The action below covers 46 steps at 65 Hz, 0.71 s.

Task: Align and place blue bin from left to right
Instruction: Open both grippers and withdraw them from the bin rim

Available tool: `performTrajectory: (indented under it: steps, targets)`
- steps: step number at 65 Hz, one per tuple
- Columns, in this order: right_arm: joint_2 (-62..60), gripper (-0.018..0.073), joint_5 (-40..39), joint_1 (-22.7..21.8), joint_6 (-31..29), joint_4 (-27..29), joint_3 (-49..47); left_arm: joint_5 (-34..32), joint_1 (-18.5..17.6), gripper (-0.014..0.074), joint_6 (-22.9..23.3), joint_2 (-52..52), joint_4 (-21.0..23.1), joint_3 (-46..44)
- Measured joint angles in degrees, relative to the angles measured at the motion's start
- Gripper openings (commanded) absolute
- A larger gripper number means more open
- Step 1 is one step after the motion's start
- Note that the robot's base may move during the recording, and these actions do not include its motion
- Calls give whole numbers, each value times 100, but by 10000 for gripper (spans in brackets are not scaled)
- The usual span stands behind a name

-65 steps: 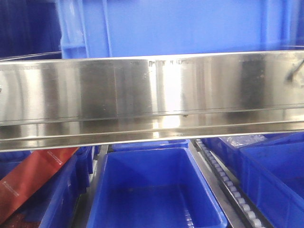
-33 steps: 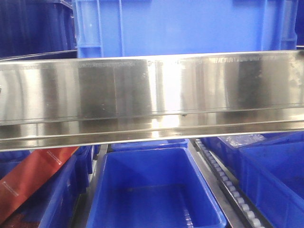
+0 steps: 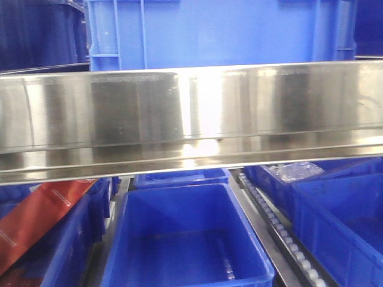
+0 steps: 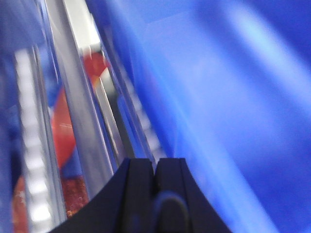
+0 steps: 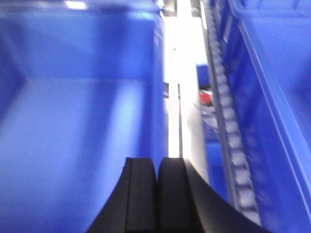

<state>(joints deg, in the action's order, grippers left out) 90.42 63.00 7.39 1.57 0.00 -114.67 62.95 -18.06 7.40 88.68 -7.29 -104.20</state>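
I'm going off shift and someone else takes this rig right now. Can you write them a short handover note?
Left gripper: jaws shut, nothing between them, next to a blue bin wall.
Right gripper: jaws shut, empty, beside the wall of a blue bin.
Blue bin on the upper shelf: sits behind the steel rail, roughly centred in the front view.
Lower level: an empty bin in the middle, a bin holding a red package on the left, more bins on the right past a roller track.
Done: cannot tell from these views.
Left: check the upper bin's alignment, then place it.
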Motion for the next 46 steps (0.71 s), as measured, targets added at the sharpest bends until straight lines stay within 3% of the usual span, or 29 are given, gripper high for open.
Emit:
performTrajectory:
  steps: [23,46]
  targets:
    - [-2029,-70,-2273,0,0,-90,3036,-2422,-9,-111,138,-2914,0,3276]
    - [-4601,-70,-3714,0,0,-100,6041,-3569,-9,-111,151,-5716,0,5535]
